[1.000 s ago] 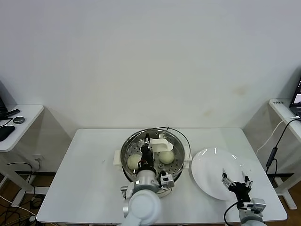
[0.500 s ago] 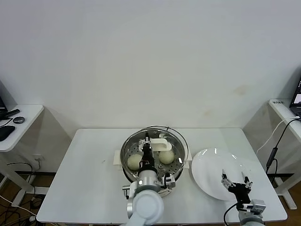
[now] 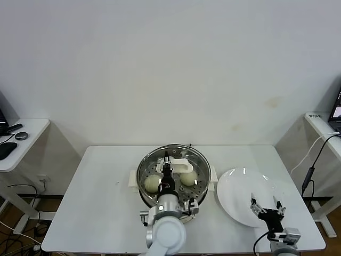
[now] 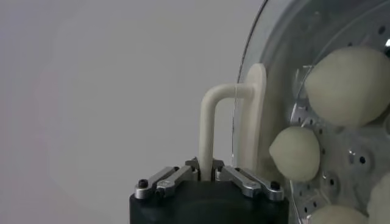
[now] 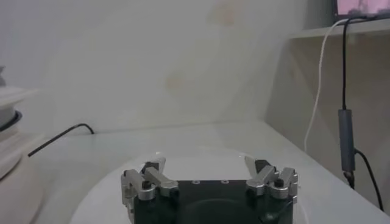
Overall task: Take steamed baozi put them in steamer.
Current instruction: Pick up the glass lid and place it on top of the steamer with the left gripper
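Observation:
The steamer (image 3: 140, 174) stands mid-table with its perforated tray showing. Two steamed baozi (image 3: 152, 183) (image 3: 188, 178) show in the head view. In the left wrist view several baozi (image 4: 347, 85) (image 4: 295, 152) lie on the tray behind the glass. My left gripper (image 3: 166, 169) is over the steamer, shut on the white handle (image 4: 208, 125) of the round glass lid (image 3: 180, 162). The lid sits over the steamer's opening. In the left wrist view the gripper (image 4: 206, 172) pinches the handle's bar. My right gripper (image 3: 265, 205) is open and empty at the front right.
A flat white plate (image 3: 242, 186) with nothing on it lies right of the steamer, under my right gripper (image 5: 207, 170); it also shows in the right wrist view (image 5: 183, 159). A side table with a cable stands at far right (image 3: 319, 128). Another desk is far left (image 3: 21, 140).
The lid in my left gripper has shifted left, from overhanging the steamer's right side to lying over its opening. My right gripper has hardly moved.

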Available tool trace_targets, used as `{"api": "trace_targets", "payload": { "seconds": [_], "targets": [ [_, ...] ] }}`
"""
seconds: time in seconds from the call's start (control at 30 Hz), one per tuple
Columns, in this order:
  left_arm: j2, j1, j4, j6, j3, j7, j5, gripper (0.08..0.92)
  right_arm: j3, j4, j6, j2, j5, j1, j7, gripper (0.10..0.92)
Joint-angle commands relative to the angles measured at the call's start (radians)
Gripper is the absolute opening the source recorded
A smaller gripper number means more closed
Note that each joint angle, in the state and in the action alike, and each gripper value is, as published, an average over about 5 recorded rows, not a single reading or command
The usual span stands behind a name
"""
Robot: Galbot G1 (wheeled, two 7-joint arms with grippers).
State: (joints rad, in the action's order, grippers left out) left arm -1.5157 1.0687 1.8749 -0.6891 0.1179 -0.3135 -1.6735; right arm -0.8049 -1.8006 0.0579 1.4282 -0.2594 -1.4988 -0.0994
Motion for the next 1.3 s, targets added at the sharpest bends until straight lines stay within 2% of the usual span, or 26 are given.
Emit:
{"api": "trace_targets", "payload": {
  "seconds": [0.03,1.03,1.3],
  "targets": [
    [-0.005,-0.005,-0.021,-0.001,-0.005,0.002,-0.011,0.175,0.0,-0.001,-0.003,0.004,0.001,-0.004,0.0,0.823],
    [0.0,-0.005,-0.044,0.003,-0.039,-0.023,0.036,0.175,0.005,0.017,-0.004,0.009,0.004,0.009,-0.001,0.823],
    [0.017,0.014,0.017,0.058,-0.03,0.025,0.086,0.19,0.006,0.018,-0.004,0.01,0.001,0.014,-0.001,0.823]
  ]
}}
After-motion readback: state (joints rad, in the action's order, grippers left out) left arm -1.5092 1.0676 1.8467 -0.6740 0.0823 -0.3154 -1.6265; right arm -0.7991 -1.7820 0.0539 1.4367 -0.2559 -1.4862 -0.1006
